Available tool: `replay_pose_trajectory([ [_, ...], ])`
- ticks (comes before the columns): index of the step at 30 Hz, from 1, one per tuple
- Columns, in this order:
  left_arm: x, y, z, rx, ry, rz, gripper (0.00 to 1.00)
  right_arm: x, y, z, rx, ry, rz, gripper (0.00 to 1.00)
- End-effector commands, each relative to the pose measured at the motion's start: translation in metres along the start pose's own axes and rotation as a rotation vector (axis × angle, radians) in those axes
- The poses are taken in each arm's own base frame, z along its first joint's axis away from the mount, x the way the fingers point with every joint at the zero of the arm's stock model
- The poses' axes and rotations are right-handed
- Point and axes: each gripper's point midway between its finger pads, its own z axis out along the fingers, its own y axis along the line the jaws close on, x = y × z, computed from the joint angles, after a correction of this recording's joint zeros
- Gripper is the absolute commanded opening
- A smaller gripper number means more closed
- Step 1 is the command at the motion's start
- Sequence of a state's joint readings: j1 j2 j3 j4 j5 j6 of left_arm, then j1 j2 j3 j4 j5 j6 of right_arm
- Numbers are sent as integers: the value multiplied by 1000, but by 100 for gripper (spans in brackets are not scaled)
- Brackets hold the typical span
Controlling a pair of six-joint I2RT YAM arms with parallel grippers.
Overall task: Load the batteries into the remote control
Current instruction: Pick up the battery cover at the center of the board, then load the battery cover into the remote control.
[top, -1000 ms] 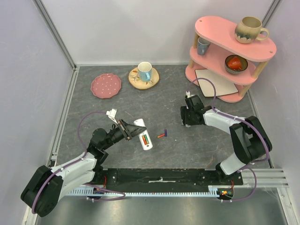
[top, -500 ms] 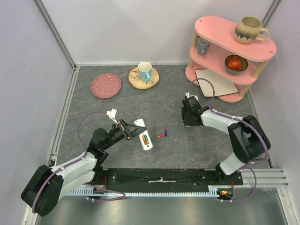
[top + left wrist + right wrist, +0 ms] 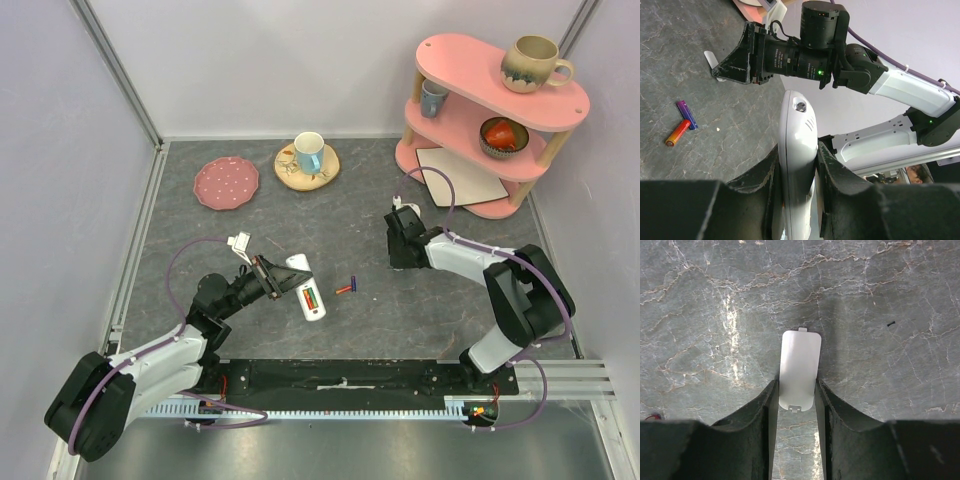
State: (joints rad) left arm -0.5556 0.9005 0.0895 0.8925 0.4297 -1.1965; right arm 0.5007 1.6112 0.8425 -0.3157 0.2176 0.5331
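Two loose batteries [image 3: 345,287] lie touching each other on the desk [image 3: 200,240], between my arms and near the remote control [image 3: 298,270]. My left jaws [image 3: 797,170] are clamped on the remote control's front and back faces. Its recess is turned up toward the overhead view, with red and green showing inside.

My right jaws [image 3: 796,386] stand on either side of a thin white cover [image 3: 800,362] that lies flat on the desk, well apart from the remote control. Each finger sits at a long edge and seems to touch it, but I cannot tell whether the cover is truly pinched.

As I judge it, the step in hand is lifting this cover. It is thin and flat, so it could skid or pop free if I squeeze high on its edges. I should press my tips down to the desk and close evenly so neither side shoves it. Then I should lift straight and slowly, checking that it rises with me before I carry it across.
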Motion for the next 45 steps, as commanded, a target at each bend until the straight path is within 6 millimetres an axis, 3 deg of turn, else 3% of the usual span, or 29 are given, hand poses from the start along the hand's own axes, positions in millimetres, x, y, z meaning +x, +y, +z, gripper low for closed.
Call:
replay_pose_trajectory([
  [1, -5, -19, -1, 77, -13, 36, 2, 56, -14, 8, 46, 180, -23, 37],
  [10, -8, -18, 3, 66, -17, 34, 2, 23, -3, -27, -33, 75, -9, 23],
  [13, -11, -19, 5, 68, -29, 37, 2, 7, 8, -51, -98, 14, -18, 20],
  [17, -18, -22, 11, 69, -45, 48, 2, -20, 33, -104, -229, -138, -60, 15],
  [20, -22, -25, 15, 75, -52, 54, 2, -26, 57, -143, -363, -198, -112, 6],
  [21, -22, -23, 16, 73, -51, 53, 2, -24, 63, -152, -395, -204, -145, 0],
  [24, -29, -27, 20, 84, -77, 56, 2, -24, 88, -190, -501, -222, -244, 0],
  [30, -40, -21, 28, 61, -136, 54, 2, 4, 106, -225, -553, -99, -403, 0],
  [34, -45, -17, 32, 35, -185, 83, 2, 15, 117, -237, -589, -37, -445, 0],
  [45, -55, -7, 30, -36, -300, 142, 2, 15, 160, -256, -620, 6, -510, 0],
])
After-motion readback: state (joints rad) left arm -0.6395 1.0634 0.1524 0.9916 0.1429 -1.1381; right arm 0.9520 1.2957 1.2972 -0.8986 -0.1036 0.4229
